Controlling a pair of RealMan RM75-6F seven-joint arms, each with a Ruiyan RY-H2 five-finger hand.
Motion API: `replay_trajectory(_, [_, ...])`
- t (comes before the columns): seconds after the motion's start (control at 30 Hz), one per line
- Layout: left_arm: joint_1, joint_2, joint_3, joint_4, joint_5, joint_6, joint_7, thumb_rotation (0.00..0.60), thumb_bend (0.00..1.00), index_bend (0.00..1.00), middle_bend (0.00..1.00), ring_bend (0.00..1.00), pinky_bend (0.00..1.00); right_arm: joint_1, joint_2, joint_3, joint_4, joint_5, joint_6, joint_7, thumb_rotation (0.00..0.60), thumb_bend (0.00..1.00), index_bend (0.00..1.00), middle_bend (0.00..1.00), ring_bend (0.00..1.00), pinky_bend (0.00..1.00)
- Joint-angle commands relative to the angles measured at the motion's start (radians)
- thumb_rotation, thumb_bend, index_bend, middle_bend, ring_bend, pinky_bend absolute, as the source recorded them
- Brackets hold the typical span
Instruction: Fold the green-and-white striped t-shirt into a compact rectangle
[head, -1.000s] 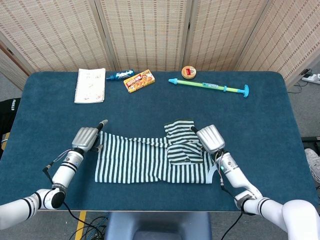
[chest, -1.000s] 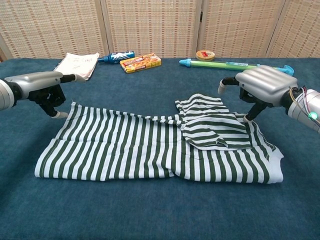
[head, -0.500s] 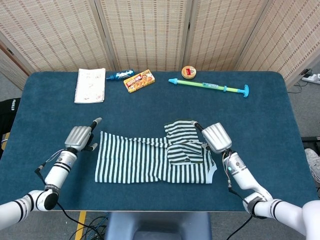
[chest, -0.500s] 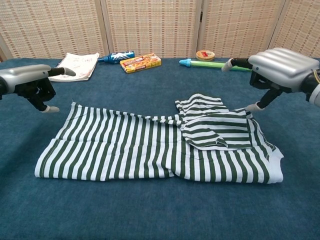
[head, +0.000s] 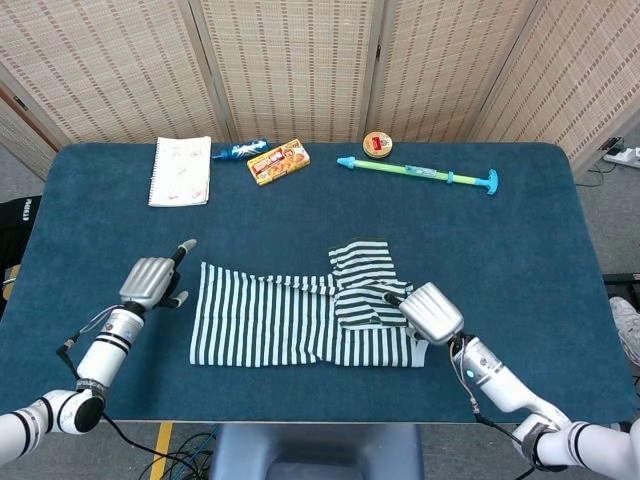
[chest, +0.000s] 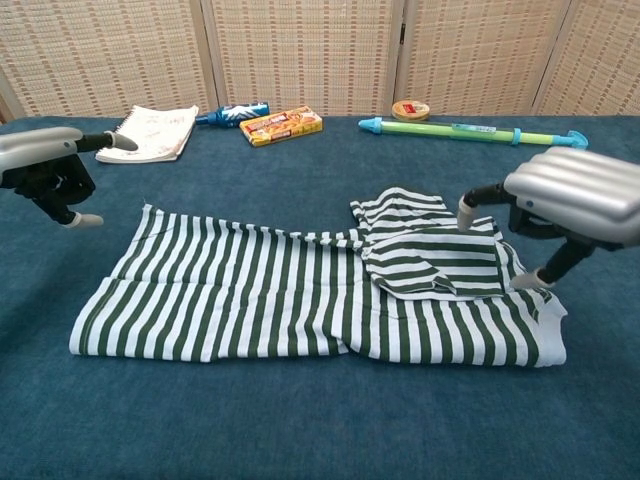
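The striped t-shirt (head: 300, 320) is folded in half lengthwise and a sleeve is folded in; left hand (head: 148, 282) and right hand (head: 432, 312) hover spread, holding nothing; most folds remain.

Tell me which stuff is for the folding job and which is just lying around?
For the job: striped t-shirt.

Just lying around: notebook, blue tube, snack box, round tin, toy water pump.

t-shirt (head: 305, 320) between both hands

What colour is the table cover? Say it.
Dark blue table cover, clearest in the head view.
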Motion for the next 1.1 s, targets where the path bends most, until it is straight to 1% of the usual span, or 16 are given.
replay_trajectory(0.03, [0.003, 0.0, 0.002, 0.0, 0.001, -0.001, -0.003, 0.6, 0.34, 0.0, 0.87, 0.79, 0.92, -0.007, -0.014, -0.015, 0.024, -0.002, -0.021, 0.0, 0.6, 0.09, 0.38, 1.0, 1.0, 1.0])
replay_trajectory(0.23, [0.009, -0.003, 0.003, 0.008, 0.002, -0.004, -0.01, 0.6, 0.34, 0.0, 0.87, 0.79, 0.91, -0.005, -0.049, -0.014, 0.093, 0.01, -0.048, 0.017, 0.6, 0.16, 0.4, 1.0, 1.0, 1.0])
replay_trajectory(0.47, [0.013, -0.008, 0.003, 0.016, 0.003, -0.007, -0.015, 0.6, 0.34, 0.0, 0.87, 0.79, 0.91, 0.007, -0.091, 0.0, 0.153, 0.019, -0.068, 0.037, 0.6, 0.17, 0.41, 1.0, 1.0, 1.0])
replay_trajectory(0.67, [0.015, -0.01, 0.001, 0.02, 0.004, -0.008, -0.015, 0.6, 0.34, 0.0, 0.87, 0.79, 0.91, 0.015, -0.113, 0.006, 0.183, 0.022, -0.077, 0.045, 0.6, 0.19, 0.42, 1.0, 1.0, 1.0])
replay_trajectory(0.87, [0.017, -0.008, 0.0, 0.021, 0.006, -0.011, -0.019, 0.6, 0.34, 0.0, 0.87, 0.79, 0.91, 0.014, -0.105, -0.002, 0.176, 0.008, -0.066, 0.056, 0.6, 0.2, 0.42, 1.0, 1.0, 1.0])
replay_trajectory(1.0, [0.017, -0.009, -0.001, 0.025, 0.004, -0.014, -0.021, 0.6, 0.34, 0.0, 0.87, 0.79, 0.91, 0.009, -0.081, -0.008, 0.143, -0.005, -0.046, 0.056, 0.6, 0.2, 0.42, 1.0, 1.0, 1.0])
replay_trajectory(1.1, [0.017, -0.011, 0.0, 0.029, 0.005, -0.019, -0.022, 0.6, 0.34, 0.0, 0.87, 0.79, 0.91, 0.006, -0.068, -0.003, 0.118, -0.006, -0.031, 0.057, 0.6, 0.2, 0.42, 1.0, 1.0, 1.0])
